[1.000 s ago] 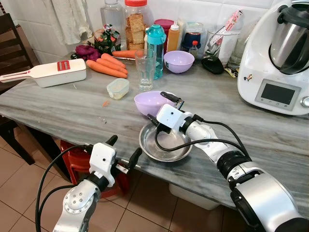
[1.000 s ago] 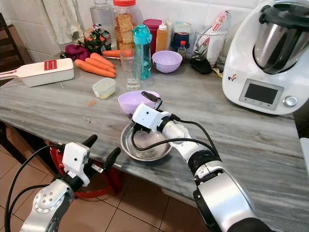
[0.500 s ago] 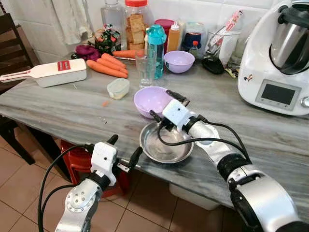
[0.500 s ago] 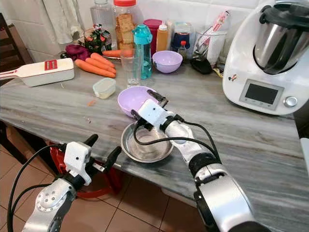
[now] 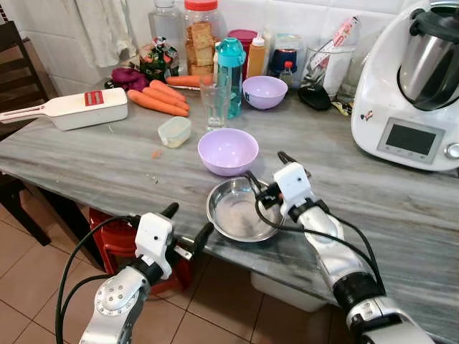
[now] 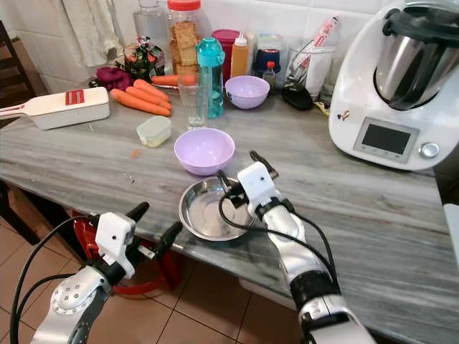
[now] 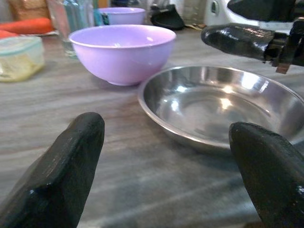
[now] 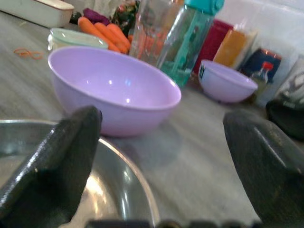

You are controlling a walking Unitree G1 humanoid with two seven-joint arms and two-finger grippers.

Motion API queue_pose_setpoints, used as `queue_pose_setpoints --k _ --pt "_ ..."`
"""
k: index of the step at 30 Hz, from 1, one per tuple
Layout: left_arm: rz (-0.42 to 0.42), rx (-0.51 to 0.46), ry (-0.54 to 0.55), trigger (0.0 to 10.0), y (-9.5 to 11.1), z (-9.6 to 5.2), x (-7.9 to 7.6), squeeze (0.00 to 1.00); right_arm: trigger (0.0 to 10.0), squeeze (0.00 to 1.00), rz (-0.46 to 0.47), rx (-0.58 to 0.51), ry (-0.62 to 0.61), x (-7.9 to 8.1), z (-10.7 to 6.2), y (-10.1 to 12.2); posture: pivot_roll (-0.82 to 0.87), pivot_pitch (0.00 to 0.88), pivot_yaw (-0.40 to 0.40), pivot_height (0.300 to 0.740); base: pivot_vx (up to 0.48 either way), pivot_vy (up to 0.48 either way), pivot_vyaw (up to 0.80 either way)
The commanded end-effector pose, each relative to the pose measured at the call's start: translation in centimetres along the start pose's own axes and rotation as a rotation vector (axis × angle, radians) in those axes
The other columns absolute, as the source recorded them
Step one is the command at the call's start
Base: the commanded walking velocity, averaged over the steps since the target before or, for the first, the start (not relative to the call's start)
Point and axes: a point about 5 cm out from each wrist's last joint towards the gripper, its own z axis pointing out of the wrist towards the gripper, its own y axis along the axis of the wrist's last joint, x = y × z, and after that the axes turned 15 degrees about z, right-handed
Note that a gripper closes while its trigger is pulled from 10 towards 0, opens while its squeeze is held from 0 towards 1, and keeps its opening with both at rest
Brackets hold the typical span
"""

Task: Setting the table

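My right gripper (image 5: 268,175), fingers spread and empty, sits frame centre at the steel dish (image 5: 240,210) rim, purple bowl (image 5: 228,150) just above. Left gripper (image 5: 188,223) open, lower left. Grey marble counter (image 5: 86,158); food processor (image 5: 409,79) cropped upper right; tiled floor (image 5: 29,272)

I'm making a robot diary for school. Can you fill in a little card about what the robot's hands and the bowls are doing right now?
Place: grey marble-look table
Right gripper: open, at the right rim of the steel bowl, holding nothing
Left gripper: open, at the table's near edge, pointing toward the steel bowl
Steel bowl: empty, near the table's front edge
Big purple bowl: empty, upright, just behind the steel bowl
Small purple bowl: at the back, by the bottles
Also there: carrots, drinking glass, teal bottle
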Motion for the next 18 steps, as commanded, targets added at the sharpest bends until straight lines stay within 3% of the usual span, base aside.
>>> queue_pose_setpoints --k 1,6,16,18 --pt "-0.009 0.003 -0.032 10.0 -0.1 0.0 -0.1 0.00 10.0 0.00 0.070 0.023 -0.038 -0.4 0.0 0.2 0.08 0.000 0.007 0.740 0.000 0.000 0.00" --pt "-0.010 0.002 -0.038 10.0 -0.2 0.0 0.1 0.00 10.0 0.00 0.118 0.083 -0.033 -0.1 -0.1 0.2 0.08 0.000 0.012 0.740 0.000 0.000 0.00" --pt "-0.013 -0.006 -0.046 10.0 -0.1 0.3 -0.1 0.00 10.0 0.00 0.280 0.152 0.170 4.3 0.8 1.1 0.08 0.000 0.010 0.740 0.000 0.000 0.00" --pt "-0.015 -0.007 -0.046 10.0 -0.1 0.3 -0.2 0.00 10.0 0.00 0.299 0.179 0.178 4.6 0.7 0.9 0.08 0.000 0.007 0.740 0.000 0.000 0.00"
